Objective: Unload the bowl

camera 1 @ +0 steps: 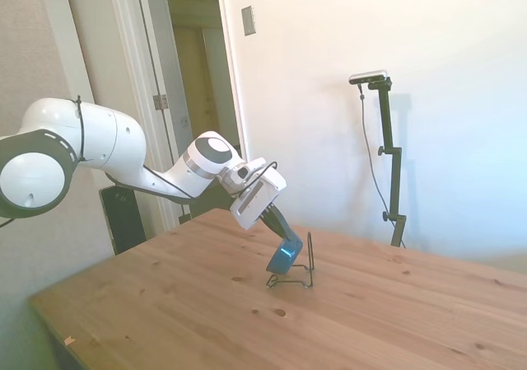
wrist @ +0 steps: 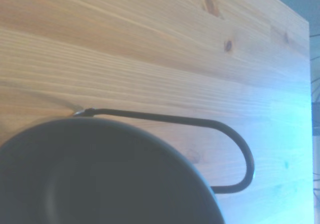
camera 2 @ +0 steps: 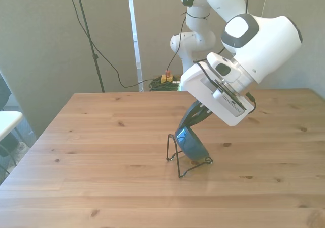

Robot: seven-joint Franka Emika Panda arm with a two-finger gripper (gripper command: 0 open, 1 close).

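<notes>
The small blue bowl (camera 1: 280,259) stands on its edge in the thin black wire rack (camera 1: 310,259) near the middle of the table. In the front view the bowl (camera 2: 193,145) leans beside the rack's upright loop (camera 2: 172,148). My gripper (camera 1: 283,240) reaches down at a slant from the white arm, and its dark fingers meet at the bowl's upper rim (camera 2: 184,129), shut on it. The wrist view shows the bowl's dark rim (wrist: 100,174) very close, with a wire loop of the rack (wrist: 235,139) standing up from the wood behind it.
The wooden table (camera 2: 101,152) spreads wide around the rack on all sides. A doorway and a wall stand behind the arm in the side view. Cables hang along the back wall in the front view.
</notes>
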